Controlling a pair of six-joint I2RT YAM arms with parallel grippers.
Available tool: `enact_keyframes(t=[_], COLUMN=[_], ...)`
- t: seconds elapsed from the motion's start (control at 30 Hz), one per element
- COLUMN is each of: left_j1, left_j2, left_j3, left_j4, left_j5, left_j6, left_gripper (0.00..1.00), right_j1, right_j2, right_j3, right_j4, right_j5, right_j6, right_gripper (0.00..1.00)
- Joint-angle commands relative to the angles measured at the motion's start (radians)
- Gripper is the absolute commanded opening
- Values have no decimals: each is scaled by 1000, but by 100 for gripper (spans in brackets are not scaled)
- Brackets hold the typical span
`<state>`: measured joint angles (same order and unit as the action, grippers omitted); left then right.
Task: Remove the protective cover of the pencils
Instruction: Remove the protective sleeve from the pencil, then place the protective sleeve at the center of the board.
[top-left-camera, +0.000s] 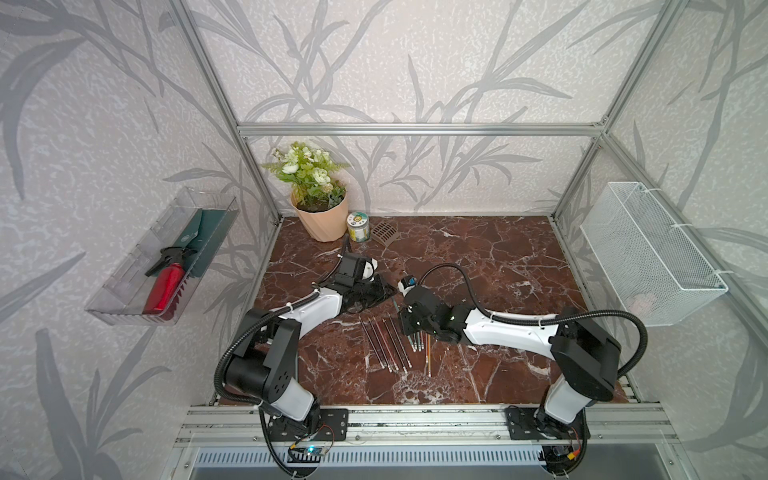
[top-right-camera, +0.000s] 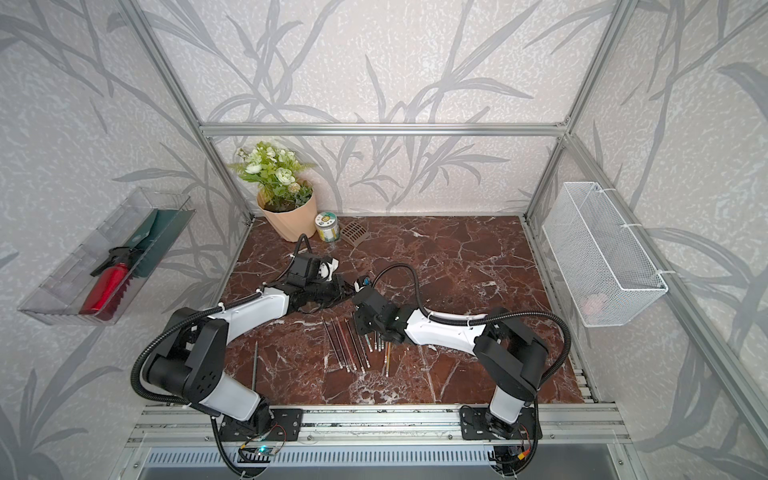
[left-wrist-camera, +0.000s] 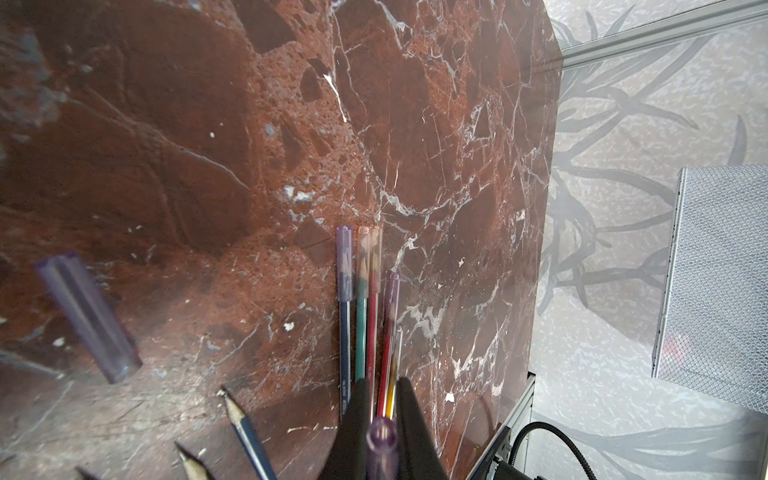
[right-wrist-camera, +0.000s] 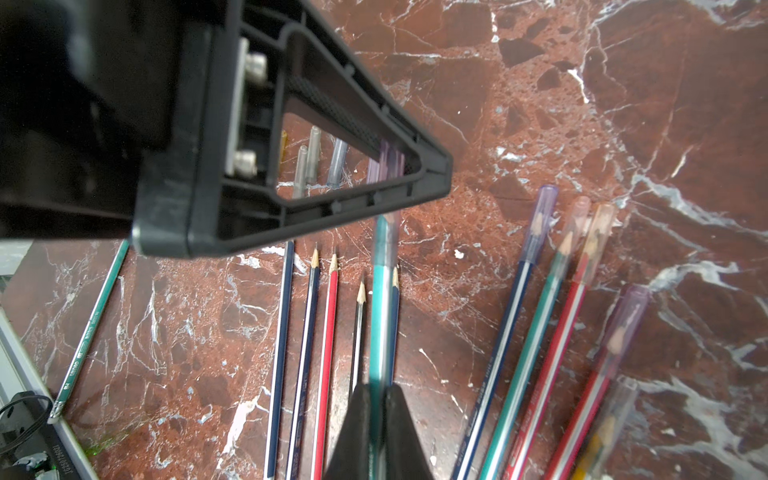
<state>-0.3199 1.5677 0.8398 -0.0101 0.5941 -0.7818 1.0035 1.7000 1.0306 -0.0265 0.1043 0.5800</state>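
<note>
Marble worktop (top-left-camera: 498, 257) carries everything. The L arm (top-left-camera: 316, 309) & R arm (top-left-camera: 507, 328) meet nose to nose over its middle, prob. so one can hold while the other pulls. The pencils (top-left-camera: 386, 345) lie in a rough row just in front of that meeting point, within easy reach of both arms. A bare-tipped group (right-wrist-camera: 328, 332) sits to one side and a capped group (right-wrist-camera: 535, 332) fans out apart from it, which looks like done vs. to-do sorting. R jaws are clamped on the shaft of a teal pencil (right-wrist-camera: 379, 316), held above the row & aimed at the L arm. L jaws are pinched shut on the purple cap (left-wrist-camera: 382, 446) at its tip end, so the pair is set for a straight pull-apart. Whether that cap is already free of the tip, can't tell. A few loose caps (right-wrist-camera: 313, 153) lie beyond the L jaws, clear of the row.
</note>
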Motion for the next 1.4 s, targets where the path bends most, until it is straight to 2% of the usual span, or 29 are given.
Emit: enact_keyframes(t=[0.0,0.47,0.7,0.73,0.93,1.17,1.37], left_j1=[27,67,73,73,73,67,56], left_j2=[-13,-38,-116,-131,-156,-40,19], left_j3=[14,9,-29,-40,-46,44,88], left_j4=[9,-1,7,11,22,-64,-109], left_j5=[-85,-225,-282,-290,-271,-203,-200], left_j6=[27,17,-39,-52,-53,-27,-10], left_gripper=[0,0,0,0,0,0,0], right_j1=[12,68,89,92,99,93,66], right_j2=[-39,-51,-46,-48,-73,-73,-26], right_j3=[-25,-68,-81,-82,-97,-110,-95], right_j4=[-49,-3,14,14,-5,-42,-61], right_j5=[3,34,52,57,110,163,138], right_j6=[6,47,51,83,104,141,164], right_gripper=[0,0,0,0,0,0,0])
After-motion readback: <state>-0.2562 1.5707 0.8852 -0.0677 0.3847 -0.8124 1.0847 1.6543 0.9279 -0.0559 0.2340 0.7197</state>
